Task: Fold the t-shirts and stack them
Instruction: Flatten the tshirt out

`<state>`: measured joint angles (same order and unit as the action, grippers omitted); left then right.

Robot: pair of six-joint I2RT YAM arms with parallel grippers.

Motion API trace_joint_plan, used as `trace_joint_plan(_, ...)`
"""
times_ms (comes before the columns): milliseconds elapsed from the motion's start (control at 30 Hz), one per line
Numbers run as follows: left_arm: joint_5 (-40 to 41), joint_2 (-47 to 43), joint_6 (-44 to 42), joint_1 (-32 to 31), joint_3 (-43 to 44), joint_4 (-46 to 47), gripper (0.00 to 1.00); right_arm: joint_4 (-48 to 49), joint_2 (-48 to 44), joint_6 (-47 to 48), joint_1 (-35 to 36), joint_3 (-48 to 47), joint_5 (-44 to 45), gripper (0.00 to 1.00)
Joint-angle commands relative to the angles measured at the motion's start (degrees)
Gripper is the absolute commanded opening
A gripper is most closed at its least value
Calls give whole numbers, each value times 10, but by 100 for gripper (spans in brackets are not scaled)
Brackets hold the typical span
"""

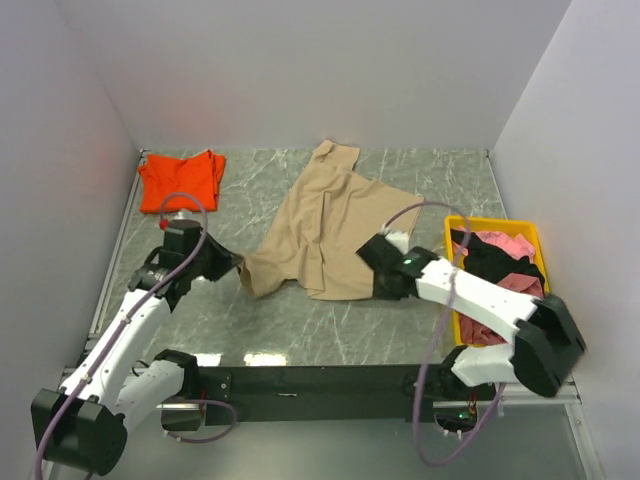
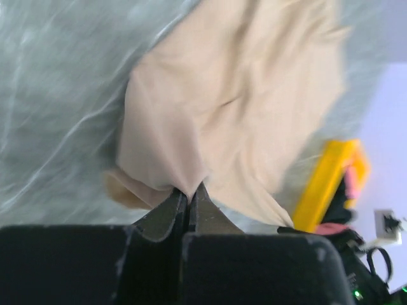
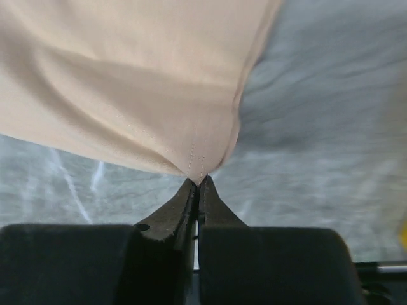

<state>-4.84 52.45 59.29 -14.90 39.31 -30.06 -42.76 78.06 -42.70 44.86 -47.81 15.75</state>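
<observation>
A large tan-beige t-shirt [image 1: 325,225] lies spread on the marble table, collar end toward the left. My left gripper [image 1: 238,264] is shut on its near left corner, the cloth [image 2: 216,114] pinched at the fingertips. My right gripper [image 1: 372,278] is shut on its near right hem corner [image 3: 197,168]. A folded orange-red t-shirt [image 1: 180,180] lies at the back left. Pink and dark t-shirts [image 1: 500,262] are piled in the yellow tray.
The yellow tray [image 1: 528,234] stands at the right edge of the table; its side shows in the left wrist view [image 2: 327,181]. White walls close the table at the back and sides. The metal rail runs along the near edge.
</observation>
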Motion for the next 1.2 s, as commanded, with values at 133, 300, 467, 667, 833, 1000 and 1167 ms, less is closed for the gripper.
trace_joint_plan(133, -73, -24, -11, 66, 103, 102, 1, -9, -207, 90, -75, -115, 133, 0)
trace_joint_plan(300, -5, -16, -36, 73, 235, 65, 0, 26, -252, 161, -86, -228, 167, 0)
trace_joint_plan(467, 46, -62, -46, 73, 339, 68, 1, 28, -251, 220, -86, -379, 180, 0)
trace_joint_plan(667, 118, -83, -96, 73, 491, 66, 1, 44, -259, 304, -85, -531, 110, 0)
trace_joint_plan(833, 106, -44, -145, 73, 611, 61, 1, 25, -234, 350, -86, -643, 46, 0)
trace_joint_plan(1000, 127, 13, -173, 73, 701, 54, 1, 39, -212, 376, -85, -671, 86, 0)
trace_joint_plan(1167, 162, 96, -191, 73, 743, 50, 1, 53, -172, 379, -86, -651, 159, 0)
